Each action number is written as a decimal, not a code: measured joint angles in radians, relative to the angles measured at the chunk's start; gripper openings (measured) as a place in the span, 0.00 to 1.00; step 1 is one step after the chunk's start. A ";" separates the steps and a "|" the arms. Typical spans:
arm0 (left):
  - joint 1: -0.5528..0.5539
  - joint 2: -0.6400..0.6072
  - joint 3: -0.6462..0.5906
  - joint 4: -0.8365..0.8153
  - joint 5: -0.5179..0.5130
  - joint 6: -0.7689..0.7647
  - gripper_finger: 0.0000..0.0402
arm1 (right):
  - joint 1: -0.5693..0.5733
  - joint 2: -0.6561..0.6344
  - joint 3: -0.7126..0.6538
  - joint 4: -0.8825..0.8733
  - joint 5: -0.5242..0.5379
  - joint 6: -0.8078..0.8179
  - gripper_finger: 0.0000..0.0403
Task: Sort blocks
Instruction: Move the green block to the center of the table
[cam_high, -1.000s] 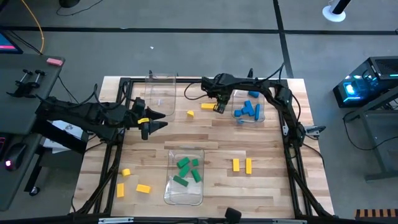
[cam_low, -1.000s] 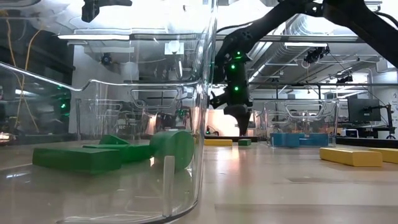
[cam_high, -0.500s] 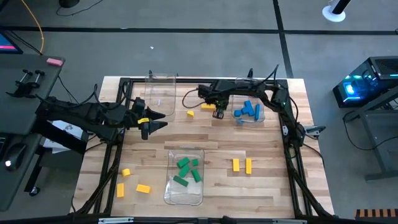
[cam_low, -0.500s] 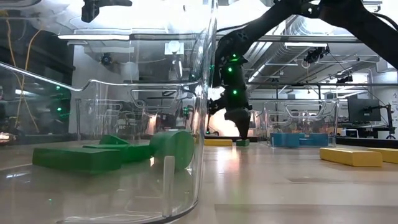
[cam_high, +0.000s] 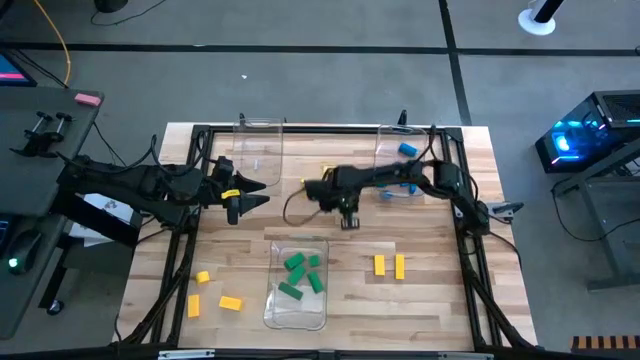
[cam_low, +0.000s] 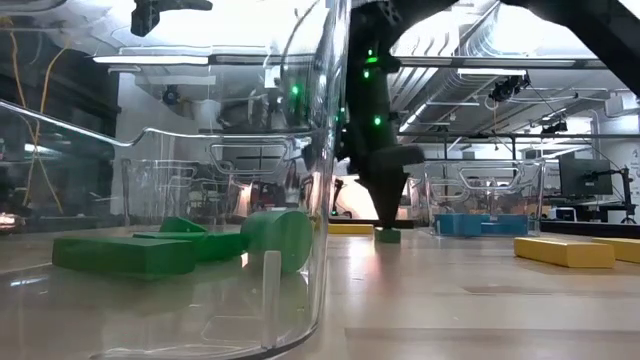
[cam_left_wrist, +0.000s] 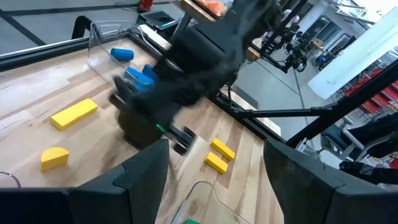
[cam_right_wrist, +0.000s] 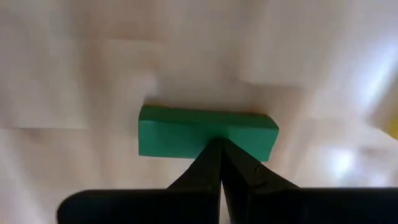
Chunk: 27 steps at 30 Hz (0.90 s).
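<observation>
My right gripper (cam_high: 348, 218) (cam_right_wrist: 219, 142) stands at mid-table, fingers shut, their tips against a green bar block (cam_right_wrist: 205, 132) (cam_low: 388, 236) that lies flat on the wood. My left gripper (cam_high: 257, 193) (cam_left_wrist: 214, 186) waits open above the table's left half, touching nothing. More green blocks (cam_high: 300, 275) lie in the near clear bin (cam_high: 297, 310), and blue blocks (cam_high: 403, 176) in the far right bin. Yellow blocks lie loose: three at near left (cam_high: 203, 277), two at near right (cam_high: 389, 265), and two near the middle (cam_left_wrist: 73, 114). My right gripper's shut fingertips (cam_right_wrist: 211, 155) touch the green bar at the middle of its long side (cam_right_wrist: 214, 134). They slant down toward the table's near edge and stand across the bar. The bar lies flat on the table beyond the tips, not pinched between the fingers.
A third clear bin (cam_high: 258, 150) stands at the far left of the table. A black frame (cam_high: 190, 180) runs along the table's sides. Bare wood lies between the right gripper and the near bin.
My right gripper has swung away from the blue bin, toward the table's near edge and somewhat left. The green bar has slid along the table with it, away from the yellow bar it lay beside.
</observation>
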 joint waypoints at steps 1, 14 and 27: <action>0.000 0.000 0.000 0.000 0.000 0.000 0.62 | 0.021 0.000 0.000 0.000 -0.018 0.000 0.00; 0.000 0.000 0.000 -0.001 0.016 0.001 0.62 | 0.157 0.000 -0.002 0.196 -0.274 0.709 0.00; 0.000 0.000 0.000 -0.022 0.073 0.027 0.62 | 0.173 -0.058 -0.009 0.107 -0.097 0.891 0.00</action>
